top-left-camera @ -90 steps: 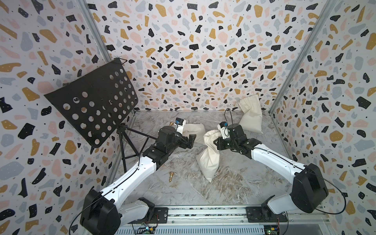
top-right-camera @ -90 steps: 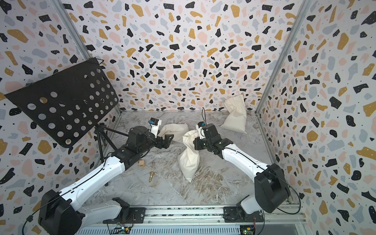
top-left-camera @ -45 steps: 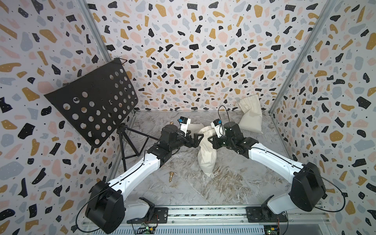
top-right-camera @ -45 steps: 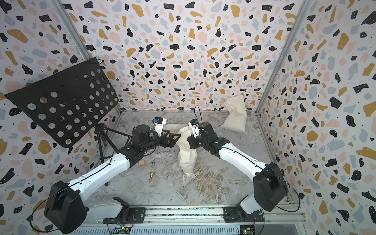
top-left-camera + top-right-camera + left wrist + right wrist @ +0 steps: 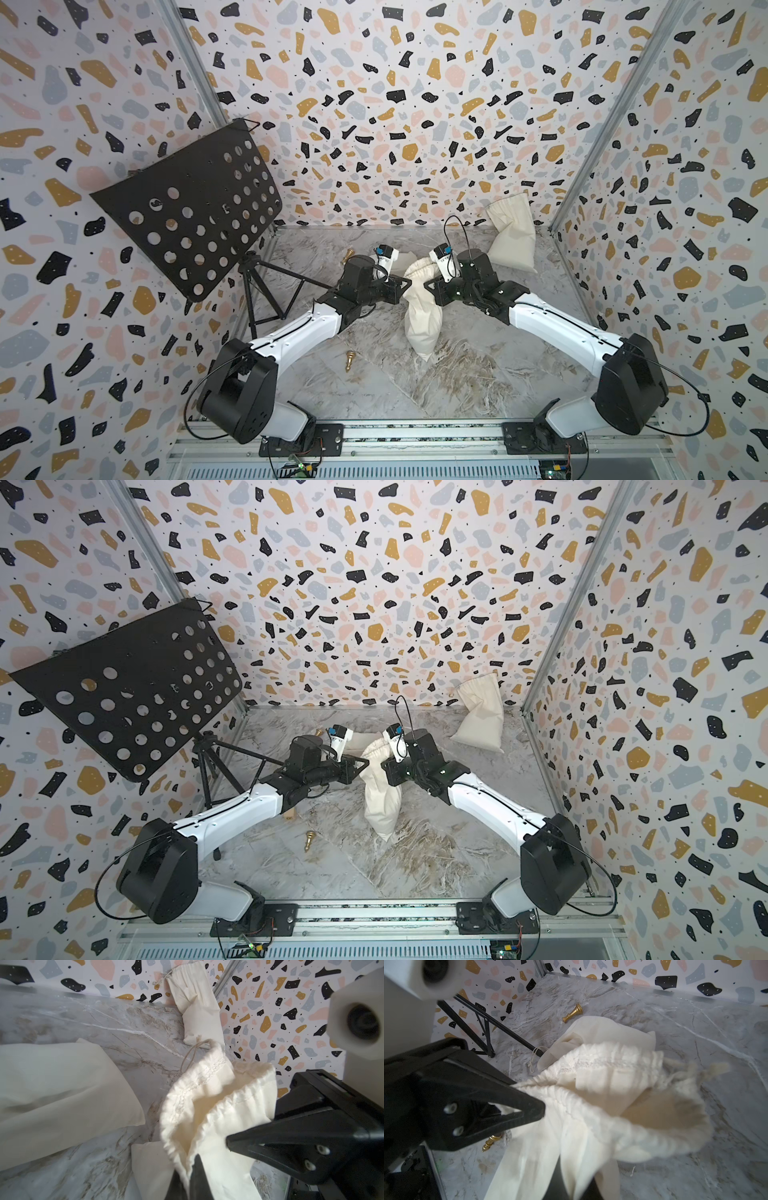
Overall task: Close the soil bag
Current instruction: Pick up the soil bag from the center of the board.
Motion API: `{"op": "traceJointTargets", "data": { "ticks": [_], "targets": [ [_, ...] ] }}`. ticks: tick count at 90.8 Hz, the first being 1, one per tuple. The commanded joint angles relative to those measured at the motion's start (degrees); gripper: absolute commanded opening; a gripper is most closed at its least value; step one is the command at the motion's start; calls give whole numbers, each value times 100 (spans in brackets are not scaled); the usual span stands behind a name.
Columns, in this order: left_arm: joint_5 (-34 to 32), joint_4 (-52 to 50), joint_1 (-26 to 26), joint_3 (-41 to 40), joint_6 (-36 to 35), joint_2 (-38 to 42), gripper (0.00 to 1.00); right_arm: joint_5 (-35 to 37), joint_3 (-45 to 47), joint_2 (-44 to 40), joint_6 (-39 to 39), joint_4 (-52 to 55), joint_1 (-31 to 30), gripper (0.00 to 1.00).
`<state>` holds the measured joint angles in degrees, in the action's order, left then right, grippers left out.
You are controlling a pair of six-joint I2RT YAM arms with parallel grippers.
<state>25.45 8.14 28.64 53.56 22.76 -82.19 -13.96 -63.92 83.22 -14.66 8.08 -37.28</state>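
Observation:
The soil bag [image 5: 419, 324] is a cream cloth drawstring sack hanging upright between both arms, its bottom on the marble floor; it also shows as the soil bag [image 5: 380, 800]. My left gripper [image 5: 405, 284] is shut on the gathered rim from the left, and in the left wrist view the left gripper [image 5: 188, 1182] pinches the frilled edge. My right gripper [image 5: 428, 286] holds the opposite side, with cloth between the fingers of the right gripper [image 5: 574, 1185]. The bag's mouth [image 5: 207, 1105] gapes open. Its drawstring [image 5: 191, 1055] hangs loose at the far rim.
A black perforated music stand [image 5: 195, 216] on tripod legs [image 5: 266, 299] fills the left. Another cream bag [image 5: 513, 239] leans in the back right corner, and a flat one [image 5: 397, 266] lies behind the grippers. Gold chess pieces [image 5: 350, 359] [image 5: 348, 254] lie on the floor.
My left gripper, open before, has reached in from the left and shut on the bag's rim. The right gripper has carried the bag slightly left and back.

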Motion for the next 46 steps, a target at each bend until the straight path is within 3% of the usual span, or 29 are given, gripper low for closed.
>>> {"op": "traceJointTargets", "data": {
  "ticks": [1, 9, 27, 36, 46],
  "targets": [
    [-227, -397, -19, 587, -702, 423, 0, -53, -263, -678, 504, -30, 7, 21],
    [-495, -708, -94, 731, -1159, 679, 0, 96, -57, -955, 866, 140, 51, 33],
    [-388, -1405, -217, 1232, -2427, 980, 0, 505, 657, -1743, 1613, -109, 206, 65],
    [-299, -1703, -244, 1538, -2899, 976, 0, 848, 784, -1894, 1855, -194, 298, 71],
    [-197, -2026, -303, 1797, -3288, 947, 0, 714, 760, -1853, 2417, -180, 330, 77]
  ]
}}
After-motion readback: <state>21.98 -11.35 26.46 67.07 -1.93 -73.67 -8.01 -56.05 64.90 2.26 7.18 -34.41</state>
